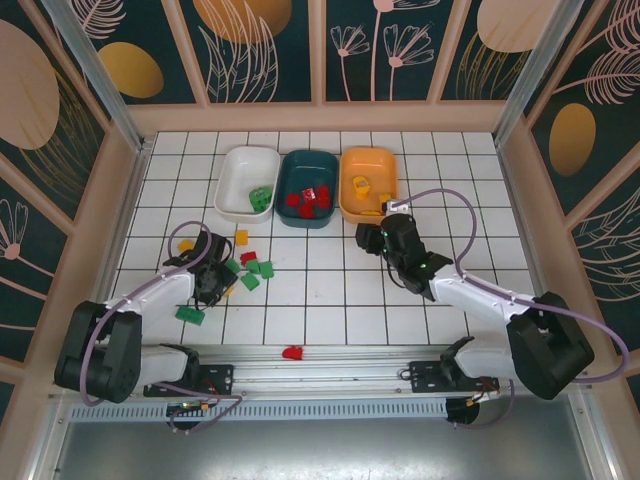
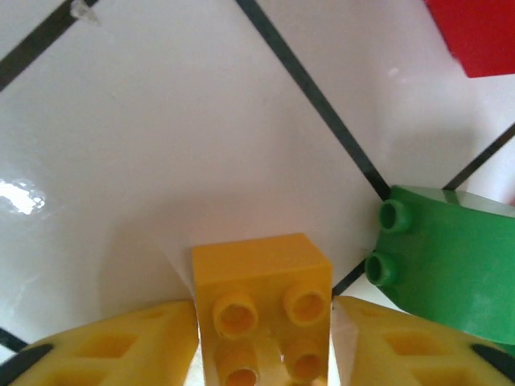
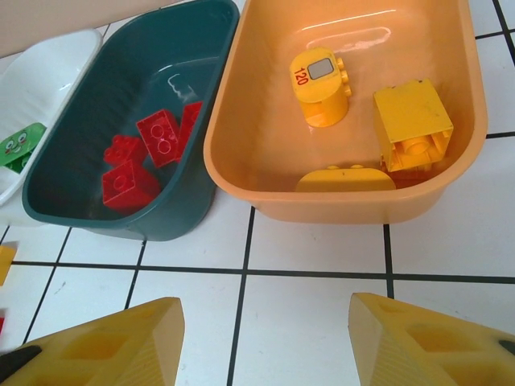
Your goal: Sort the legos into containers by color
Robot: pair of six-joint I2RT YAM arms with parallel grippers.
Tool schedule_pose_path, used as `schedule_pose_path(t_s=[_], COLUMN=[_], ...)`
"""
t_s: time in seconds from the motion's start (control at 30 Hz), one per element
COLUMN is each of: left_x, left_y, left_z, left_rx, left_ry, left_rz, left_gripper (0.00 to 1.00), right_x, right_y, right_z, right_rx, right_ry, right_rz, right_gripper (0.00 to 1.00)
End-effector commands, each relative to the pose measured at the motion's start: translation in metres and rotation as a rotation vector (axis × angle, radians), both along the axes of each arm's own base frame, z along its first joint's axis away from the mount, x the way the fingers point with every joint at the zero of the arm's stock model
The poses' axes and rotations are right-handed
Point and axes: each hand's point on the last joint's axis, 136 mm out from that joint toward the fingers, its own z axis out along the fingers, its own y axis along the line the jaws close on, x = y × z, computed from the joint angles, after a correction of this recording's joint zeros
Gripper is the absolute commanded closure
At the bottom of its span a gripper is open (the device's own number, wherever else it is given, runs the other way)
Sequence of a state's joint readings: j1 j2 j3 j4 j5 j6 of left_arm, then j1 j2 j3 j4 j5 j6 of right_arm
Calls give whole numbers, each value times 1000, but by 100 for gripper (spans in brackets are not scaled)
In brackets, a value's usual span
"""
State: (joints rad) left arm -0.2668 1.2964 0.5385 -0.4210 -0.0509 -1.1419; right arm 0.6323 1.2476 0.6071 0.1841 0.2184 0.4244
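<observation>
1. The left claw [image 2: 264,315] is closed narrowly on a yellow brick [image 2: 261,269], one finger against each side. The brick appears to sit on the tabletop [image 2: 161,161].
2. The fingers seem to catch only the brick's near end, so it could pivot or slip out on the lift.
3. A green brick [image 2: 451,265] lies just beside the right-hand finger. A sideways move could drag or flick it.
4. The right claw [image 3: 265,322] is wide and empty, hovering in front of the orange tray [image 3: 338,205], where the yellow pieces lie. A left-arm delivery there risks the arms colliding.
5. An early drop could land in the teal tray [image 3: 96,121] among the red bricks.
</observation>
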Motion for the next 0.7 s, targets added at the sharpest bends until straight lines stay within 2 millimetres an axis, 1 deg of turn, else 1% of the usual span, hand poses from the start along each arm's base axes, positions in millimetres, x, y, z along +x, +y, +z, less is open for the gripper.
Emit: schedule_pose_path(t_s=[0.0,0.13,0.23,0.33,0.47,0.6,0.67], left_x=[18,24,30,36,45,54,61], left_y=[-12,-11,-10,-11,-16,-26,-34], left_z=[-8,3,19,39,73,106,123], left_rx=[-58,-46,-37,-41,-65,-99,-110], left_ry=[-79,-131,-189,-254,-348,-443,-489], left_rz=[-37,-45,-62,-78,-105,-135,-159], left_gripper=[57,60,61,62,63,64,64], right_x=[3,3,2,2,5,7,8], right_y=[1,1,0,0,0,-2,-6], right_z=[21,23,25,25,20,16,15], right_rx=[23,28,30,32,26,26,27], right_ry=[-57,-60,-62,-64,-56,-49,-44], right_rz=[-5,-4,-6,-9,-15,-26,-42], right_gripper=[42,42,42,42,42,42,42])
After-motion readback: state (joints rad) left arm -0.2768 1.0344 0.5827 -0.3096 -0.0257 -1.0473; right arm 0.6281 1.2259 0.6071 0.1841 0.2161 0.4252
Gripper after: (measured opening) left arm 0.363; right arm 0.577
